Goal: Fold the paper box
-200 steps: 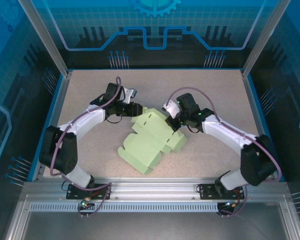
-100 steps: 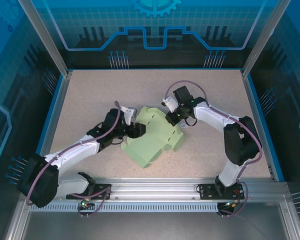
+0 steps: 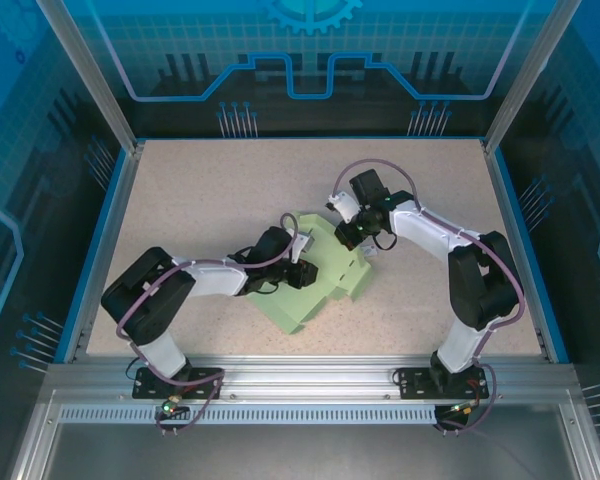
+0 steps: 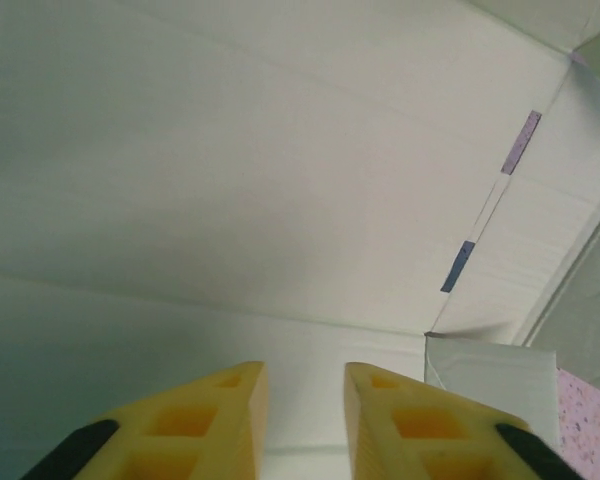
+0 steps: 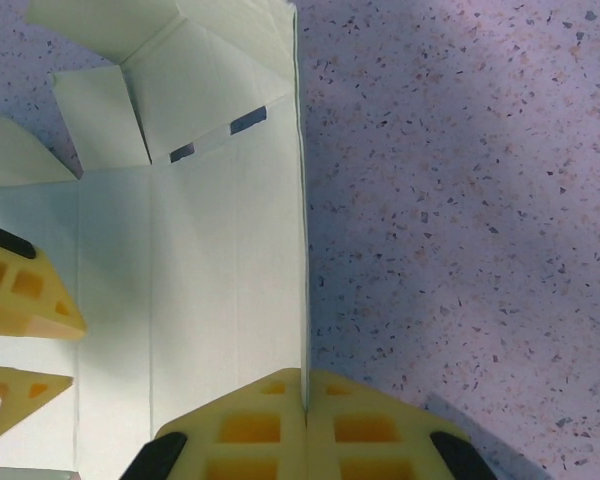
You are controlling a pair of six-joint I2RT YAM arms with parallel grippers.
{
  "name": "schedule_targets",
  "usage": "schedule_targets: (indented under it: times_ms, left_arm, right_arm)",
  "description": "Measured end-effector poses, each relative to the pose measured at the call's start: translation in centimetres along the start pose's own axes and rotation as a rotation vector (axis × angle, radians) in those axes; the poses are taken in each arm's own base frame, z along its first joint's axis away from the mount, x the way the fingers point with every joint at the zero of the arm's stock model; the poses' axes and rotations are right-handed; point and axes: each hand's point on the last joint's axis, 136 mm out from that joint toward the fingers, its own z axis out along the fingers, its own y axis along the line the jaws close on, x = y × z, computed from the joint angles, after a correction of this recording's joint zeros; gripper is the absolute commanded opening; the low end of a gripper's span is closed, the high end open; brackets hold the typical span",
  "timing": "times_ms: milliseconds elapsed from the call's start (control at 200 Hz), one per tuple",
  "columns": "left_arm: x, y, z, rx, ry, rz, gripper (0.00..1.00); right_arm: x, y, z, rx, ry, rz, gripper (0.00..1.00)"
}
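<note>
The paper box (image 3: 325,278) is a pale green die-cut sheet with creases and flaps, lying mostly flat in the middle of the table. My left gripper (image 3: 304,272) hovers low over its left half; in the left wrist view its yellow fingers (image 4: 215,420) stand apart, open, with the card (image 4: 280,200) spread beyond them. My right gripper (image 3: 352,238) is at the sheet's back right edge. In the right wrist view it (image 5: 303,388) is shut on the thin edge of the card (image 5: 200,280), and the left gripper's fingers (image 5: 25,290) poke in at the left.
The speckled tabletop (image 3: 200,190) has free room behind and to both sides of the sheet. A blue rim (image 3: 100,240) and the enclosure's metal posts (image 3: 90,80) bound the table. Bare table (image 5: 460,200) lies right of the held edge.
My left arm came down, and its gripper slid right over the sheet. The right gripper moved slightly down at the sheet's back right edge. The sheet shifted a little.
</note>
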Motion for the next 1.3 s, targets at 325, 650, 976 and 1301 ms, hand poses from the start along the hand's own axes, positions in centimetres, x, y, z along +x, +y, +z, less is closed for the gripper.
schedule_targets:
  times_ms: [325,650,976,1301]
  left_arm:
    - [0.8,1.2,1.5,-0.023,-0.009,0.011,0.18]
    - [0.0,1.8,1.9,-0.031,-0.101,0.03,0.16]
    - [-0.2,2.2,1.8,-0.042,-0.146,0.019,0.16]
    - [-0.5,2.1,1.6,-0.042,-0.163,0.011,0.29]
  right_arm:
    - [0.1,-0.5,-0.1,0.015,0.001,0.008,0.0]
    - [-1.7,3.4,-2.3,-0.012,-0.067,-0.024,0.0]
    - [-1.7,7.6,-2.1,-0.076,-0.085,0.031,0.0]
    - [-1.9,7.2,-2.2,-0.042,-0.1,0.029,0.0]
